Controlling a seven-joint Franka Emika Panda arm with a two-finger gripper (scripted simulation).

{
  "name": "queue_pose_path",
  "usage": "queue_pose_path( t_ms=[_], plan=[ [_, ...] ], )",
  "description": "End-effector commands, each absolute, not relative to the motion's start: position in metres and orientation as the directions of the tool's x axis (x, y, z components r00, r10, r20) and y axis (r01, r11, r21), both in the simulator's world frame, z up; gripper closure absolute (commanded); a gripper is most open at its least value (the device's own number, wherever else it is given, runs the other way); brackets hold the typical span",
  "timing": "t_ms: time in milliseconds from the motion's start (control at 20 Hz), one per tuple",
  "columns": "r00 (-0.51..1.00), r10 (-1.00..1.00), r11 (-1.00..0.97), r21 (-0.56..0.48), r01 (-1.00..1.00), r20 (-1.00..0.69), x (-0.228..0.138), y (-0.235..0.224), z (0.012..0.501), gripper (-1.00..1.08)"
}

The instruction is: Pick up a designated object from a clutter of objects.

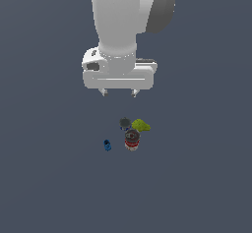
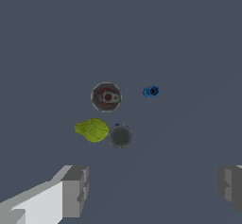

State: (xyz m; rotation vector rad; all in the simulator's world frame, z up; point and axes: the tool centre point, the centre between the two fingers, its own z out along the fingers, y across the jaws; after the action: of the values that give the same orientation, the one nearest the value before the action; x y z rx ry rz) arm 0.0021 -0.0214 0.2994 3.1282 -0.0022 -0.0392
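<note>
tool (image 1: 118, 93) jaws apart, empty | blue piece (image 1: 107, 145) below, apart from can (image 1: 131, 140)

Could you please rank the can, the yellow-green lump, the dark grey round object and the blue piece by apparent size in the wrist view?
1. Can and yellow-green lump, too alike to separate.
2. Dark grey round object.
3. Blue piece.

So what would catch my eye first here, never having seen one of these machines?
Probably the big white robot arm hanging over a bare grey floor, its end effector open and holding nothing. Below it sits a tight cluster: a red-and-white can with a dark top, a yellow-green lump and a dark grey round object. A tiny bright blue piece lies apart, on the exterior view's left of the can.
</note>
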Motion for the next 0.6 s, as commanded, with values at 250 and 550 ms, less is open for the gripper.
queue_pose_path(
  t_ms=[250, 550],
  plan=[
    [1.0, 0.01, -1.0, 0.008, 0.01, -0.023, 0.005, -0.009, 0.305, -0.92],
    [0.999, 0.029, -1.0, 0.004, 0.029, -0.022, 0.005, 0.002, 0.312, -0.92]
  ],
)
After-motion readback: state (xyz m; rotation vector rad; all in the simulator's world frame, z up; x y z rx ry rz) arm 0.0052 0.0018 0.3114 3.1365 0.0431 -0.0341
